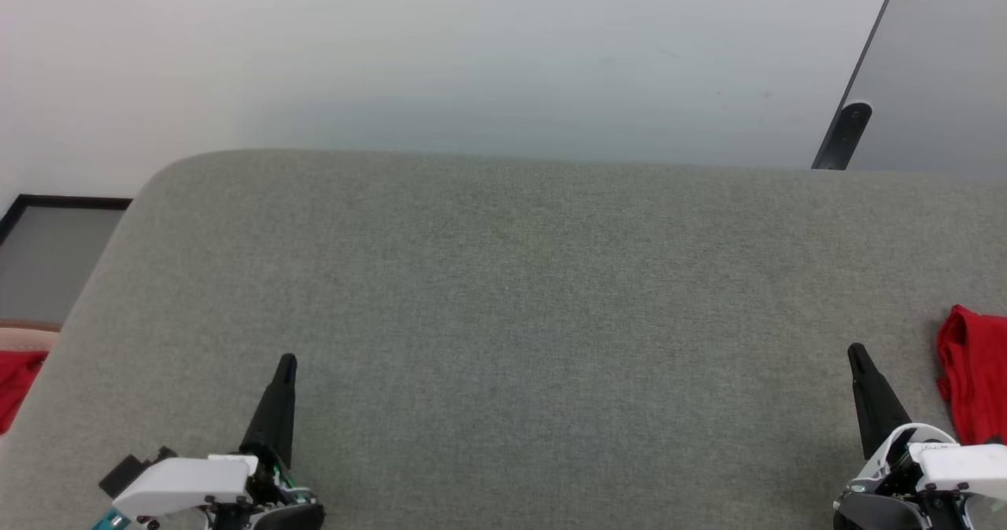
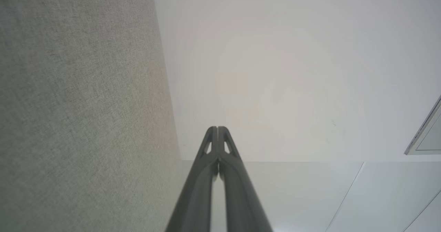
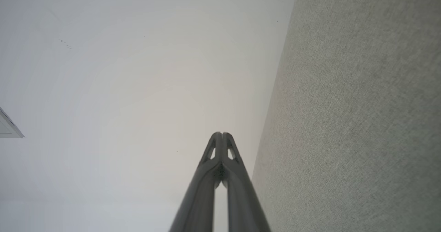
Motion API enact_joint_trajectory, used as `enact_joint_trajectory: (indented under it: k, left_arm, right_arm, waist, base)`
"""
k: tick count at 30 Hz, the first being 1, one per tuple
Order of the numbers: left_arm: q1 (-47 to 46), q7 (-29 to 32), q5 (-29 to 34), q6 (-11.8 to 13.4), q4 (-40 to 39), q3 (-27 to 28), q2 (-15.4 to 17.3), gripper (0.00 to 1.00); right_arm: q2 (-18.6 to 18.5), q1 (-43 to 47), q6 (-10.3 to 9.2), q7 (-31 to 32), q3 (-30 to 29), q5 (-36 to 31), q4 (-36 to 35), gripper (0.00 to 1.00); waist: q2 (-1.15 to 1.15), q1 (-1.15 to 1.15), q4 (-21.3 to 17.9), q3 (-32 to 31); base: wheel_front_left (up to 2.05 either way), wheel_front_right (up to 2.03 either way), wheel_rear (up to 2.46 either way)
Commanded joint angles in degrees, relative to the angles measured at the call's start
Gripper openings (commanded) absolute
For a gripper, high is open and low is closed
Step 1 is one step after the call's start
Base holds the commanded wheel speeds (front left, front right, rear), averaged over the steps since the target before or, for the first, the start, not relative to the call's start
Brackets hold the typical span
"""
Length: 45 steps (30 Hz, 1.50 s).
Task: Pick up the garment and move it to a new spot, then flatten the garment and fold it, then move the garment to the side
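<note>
Grey woven tabletop (image 1: 503, 302) lies under both tools: left gripper (image 1: 286, 365) and right gripper (image 1: 857, 355) have their fingers pressed together, holding nothing; folded red cloth (image 1: 974, 373) sits near the right gripper.

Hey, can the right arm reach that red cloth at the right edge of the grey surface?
Probably yes. The red cloth lies close beside the right gripper on the grey surface, with nothing between them. The gripper is shut, so it must open first.
</note>
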Motion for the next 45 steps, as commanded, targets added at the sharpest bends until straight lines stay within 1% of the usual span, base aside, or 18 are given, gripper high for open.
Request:
enact_joint_trajectory:
  k: [1,45]
  left_arm:
    - [-0.58,0.09,-0.18,-0.38,0.09,0.13,0.04,0.00]
    - [-0.58,0.08,-0.19,-0.38,0.07,0.12,0.04,0.00]
  right_arm:
    - [0.20,-0.13,0.04,0.01,0.23,0.28,0.05,0.00]
    - [0.19,-0.12,0.04,0.00,0.24,0.29,0.05,0.00]
  waist:
    - [0.00,0.00,0.00,0.00]
    - [0.00,0.00,0.00,0.00]
  base:
    - [0.00,0.00,0.00]
    - [0.00,0.00,0.00]
